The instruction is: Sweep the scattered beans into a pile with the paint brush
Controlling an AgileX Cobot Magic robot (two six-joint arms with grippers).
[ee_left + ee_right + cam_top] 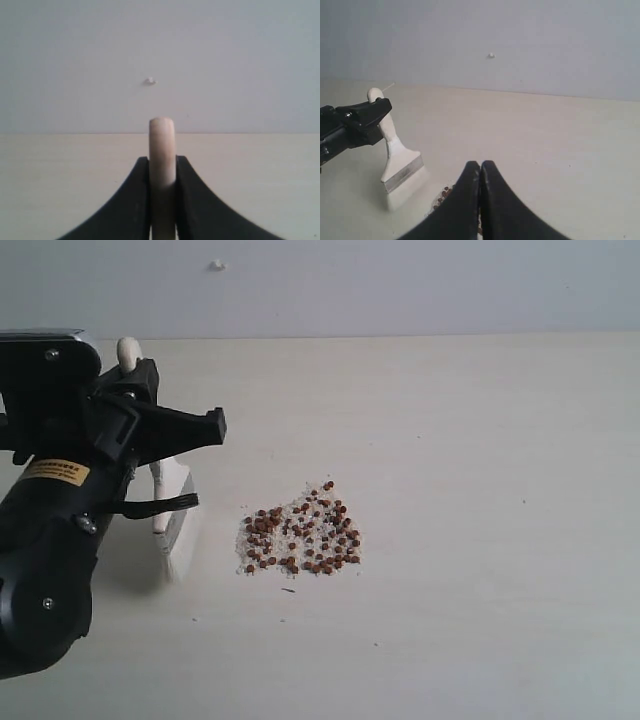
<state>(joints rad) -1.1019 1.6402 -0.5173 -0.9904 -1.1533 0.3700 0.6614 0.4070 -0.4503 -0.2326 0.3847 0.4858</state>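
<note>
Presently, exterior view: the beans (300, 535) lie in one loose patch with whitish crumbs on the pale table (480, 490); the paint brush (172, 495) stands near their left edge, apart from them, bristles down on the table; we judge it is set there so that a stroke rightward would crowd the patch tighter; the left gripper (138, 385) grips the handle near its top, the arm low and bulking at the left edge.

Left wrist view: the left gripper (162, 172) is clamped on the wooden handle (162, 145), whose rounded end rises upright between the jaws; a high hold, presumably to keep the fingers off the table.

Right wrist view: the right gripper (480, 167) has its jaws pressed together on nothing and hovers above the table, idle; beyond it we see the brush (400, 165), tilted, in the left gripper (370, 112), and a few beans (442, 192) beside the bristles.
</note>
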